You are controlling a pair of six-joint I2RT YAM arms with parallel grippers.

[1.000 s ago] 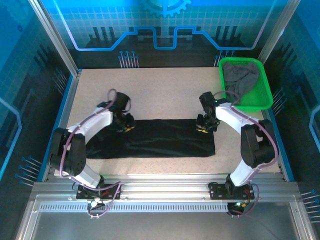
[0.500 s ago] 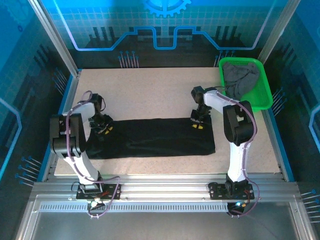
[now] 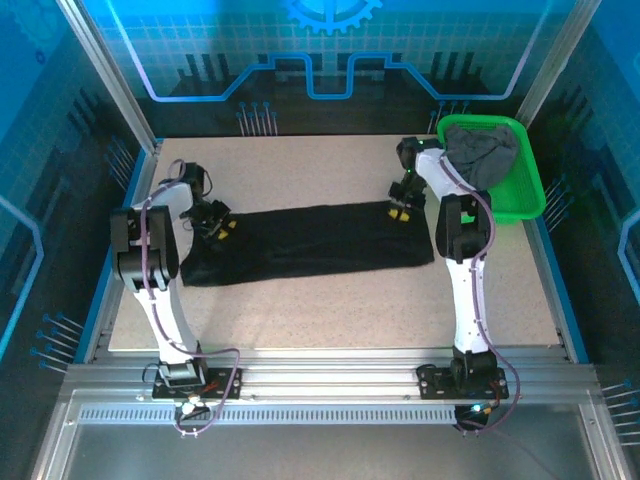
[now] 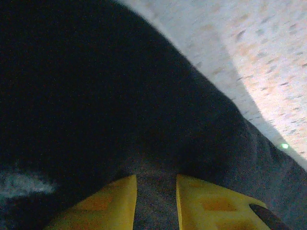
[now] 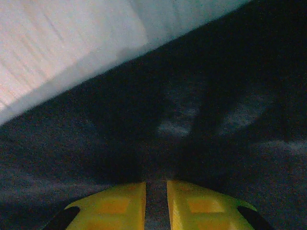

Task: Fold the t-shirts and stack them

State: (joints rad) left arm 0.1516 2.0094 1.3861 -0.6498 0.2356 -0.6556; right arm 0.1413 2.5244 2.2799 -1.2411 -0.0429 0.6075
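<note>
Fingers (image 4: 105,203) on left gripper (image 3: 222,226): yellow pads a small gap apart, dark cloth bunched in the gap. Wrist view is very close and blurred, so I can't tell if they're clamping it or just sitting over it. Right gripper (image 3: 399,212): fingers (image 5: 112,205) nearly together, only a thin slit between them, black cloth caught in it. Reads as a pinch on the fabric.

Black t-shirt (image 3: 310,245) lies across the middle of the table (image 3: 320,170) as a long folded band running left to right. It's slightly slanted, right end farther from the arm bases than the left. Left gripper is down on its far-left corner, right gripper on its far-right corner. Left end is rumpled, near edge fairly straight.

Dark grey t-shirt (image 3: 482,158) is heaped unfolded inside the green basket (image 3: 530,190) at the table's far-right corner, just beside the right arm.
</note>
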